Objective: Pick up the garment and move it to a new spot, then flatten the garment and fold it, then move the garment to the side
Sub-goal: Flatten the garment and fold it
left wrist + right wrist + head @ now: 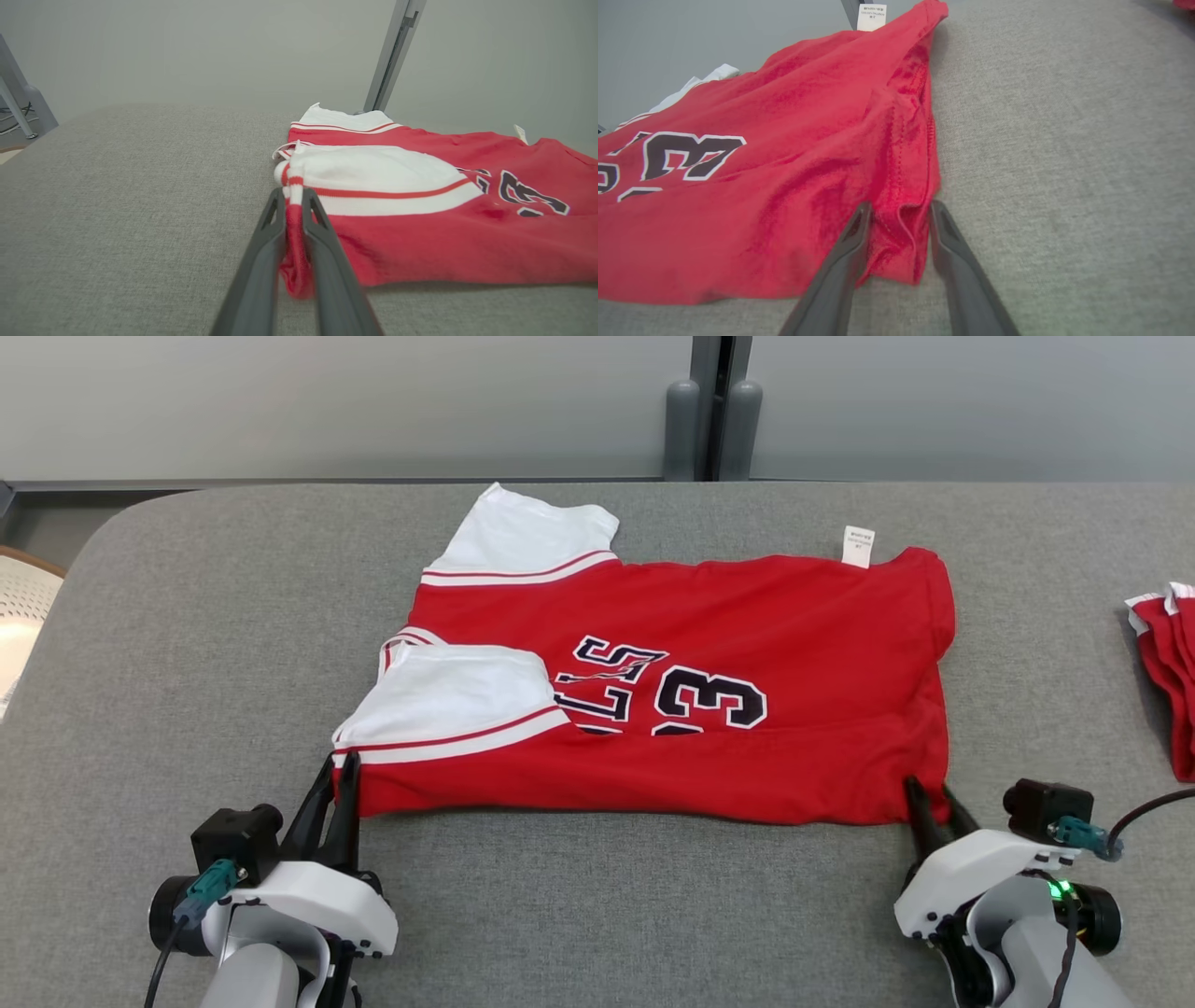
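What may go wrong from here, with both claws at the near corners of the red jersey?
1. The left claw pinches one near corner of the jersey, but the right claw stands open around the other. Lifting now would likely raise one side only and skew the cloth.
2. The white sleeve folded over the front lies loose and may slide off when the cloth moves.

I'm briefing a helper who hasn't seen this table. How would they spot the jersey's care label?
On the grey table lies a red jersey with white sleeves. Along its far edge, near the right corner, the label sticks out: a small white printed rectangle, tiny and stripeless, unlike the sleeves.
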### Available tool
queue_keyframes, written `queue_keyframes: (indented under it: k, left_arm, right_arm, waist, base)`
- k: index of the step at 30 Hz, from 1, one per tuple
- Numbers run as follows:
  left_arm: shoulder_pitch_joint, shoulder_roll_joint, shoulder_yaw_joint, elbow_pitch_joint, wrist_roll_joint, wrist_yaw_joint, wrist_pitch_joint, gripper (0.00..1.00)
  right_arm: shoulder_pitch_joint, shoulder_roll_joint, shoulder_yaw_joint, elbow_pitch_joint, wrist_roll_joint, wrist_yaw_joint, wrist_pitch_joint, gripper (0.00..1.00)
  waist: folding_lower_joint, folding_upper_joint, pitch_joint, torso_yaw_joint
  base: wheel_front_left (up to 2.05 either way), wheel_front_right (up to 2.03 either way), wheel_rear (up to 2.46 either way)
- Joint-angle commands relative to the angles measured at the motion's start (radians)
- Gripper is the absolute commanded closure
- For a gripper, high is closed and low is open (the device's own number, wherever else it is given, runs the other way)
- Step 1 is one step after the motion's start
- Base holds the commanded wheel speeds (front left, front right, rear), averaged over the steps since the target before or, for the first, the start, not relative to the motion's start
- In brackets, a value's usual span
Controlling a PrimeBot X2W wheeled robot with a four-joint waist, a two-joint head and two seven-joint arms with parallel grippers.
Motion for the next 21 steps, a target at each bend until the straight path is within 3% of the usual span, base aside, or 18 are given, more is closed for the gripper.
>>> queue_keyframes:
  k: [1, 11, 21]
  left_arm:
    - [0.0, 0.005, 0.005, 0.006, 0.006, -0.001, -0.001, 1.0]
    - [0.044, 0.004, -0.021, 0.036, 0.026, -0.009, -0.001, 1.0]
    - [0.132, 0.011, -0.091, 0.008, 0.046, -0.019, -0.001, 1.0]
  right_arm:
    - [0.001, -0.009, 0.012, 0.02, 0.003, 0.0, -0.015, 1.0]
    - [0.002, -0.12, 0.055, 0.025, -0.05, 0.0, -0.069, 1.0]
    - [0.104, -0.212, 0.06, -0.084, -0.055, -0.001, 0.04, 1.0]
  waist:
    - [0.0, 0.0, -0.011, 0.001]
    - [0.0, 0.0, -0.079, -0.007]
    - [0.0, 0.0, -0.127, -0.01]
  base:
    - [0.0, 0.0, 0.0]
    - [0.0, 0.0, 0.0]
    - [0.0, 0.0, 0.0]
